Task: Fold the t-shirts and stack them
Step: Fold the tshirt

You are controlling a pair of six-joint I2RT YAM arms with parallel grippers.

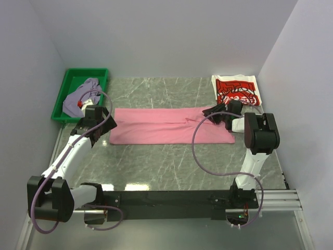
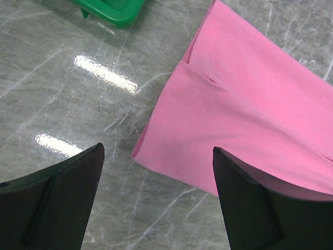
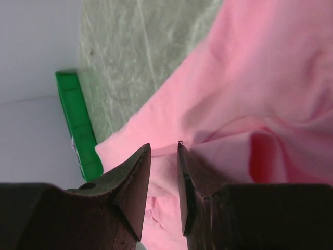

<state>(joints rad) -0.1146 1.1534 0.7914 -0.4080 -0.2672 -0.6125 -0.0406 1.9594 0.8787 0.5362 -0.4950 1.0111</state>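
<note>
The pink t-shirt (image 1: 166,126) lies as a long folded strip across the middle of the table. My right gripper (image 1: 206,115) is down on its right part, and its jaws (image 3: 164,146) sit part open at a raised fold of the pink cloth (image 3: 250,67), which puckers toward them. My left gripper (image 1: 98,133) hovers wide open at the strip's left end; in the left wrist view the gripper (image 2: 158,151) frames the near left corner of the shirt (image 2: 250,104) with bare table between its fingers. The white t-shirt with the red print (image 1: 237,89) lies folded at the back right. A lavender-grey t-shirt (image 1: 83,94) sits crumpled in the green bin (image 1: 70,78).
The green bin (image 2: 112,10) stands at the back left against the wall, its edge (image 3: 78,120) also in the right wrist view. White walls close the table on three sides. The marble tabletop (image 1: 171,161) lies between the pink strip and the arm bases.
</note>
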